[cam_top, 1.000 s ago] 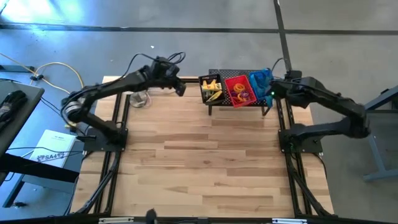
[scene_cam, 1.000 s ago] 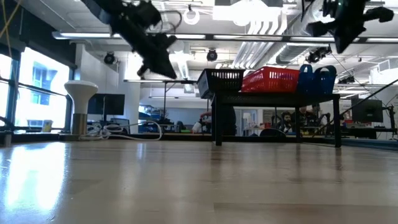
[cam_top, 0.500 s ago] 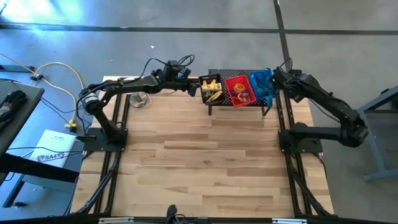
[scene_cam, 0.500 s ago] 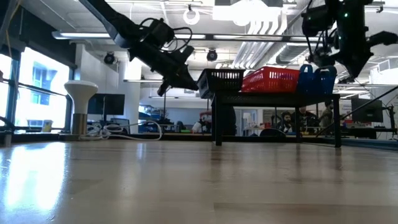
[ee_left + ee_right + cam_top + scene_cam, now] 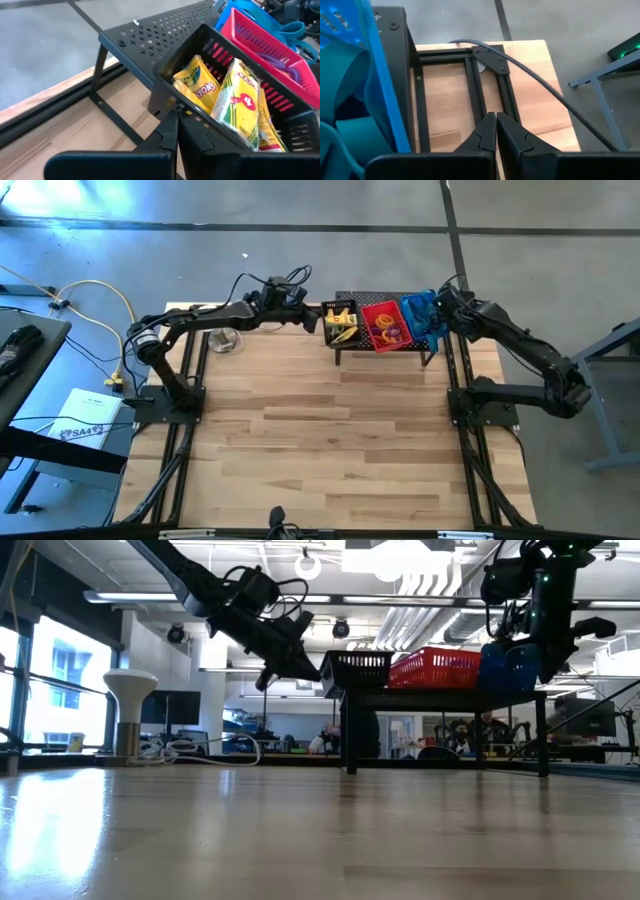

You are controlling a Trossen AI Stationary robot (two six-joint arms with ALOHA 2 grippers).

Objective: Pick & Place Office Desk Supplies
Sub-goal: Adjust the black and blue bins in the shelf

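At the far edge of the wooden worktop (image 5: 330, 440), a black mesh shelf (image 5: 385, 345) is carrying three baskets: black (image 5: 340, 323) with crayon boxes (image 5: 235, 102), red (image 5: 382, 326) with small rings, and blue (image 5: 420, 318). Sorting appears finished, with no supplies lying loose. Left end effector (image 5: 313, 321), fingers pressed together and empty, is hovering beside the black basket; right end effector (image 5: 437, 297), likewise closed and empty, is hanging by the blue one. Beyond, an open office is showing.
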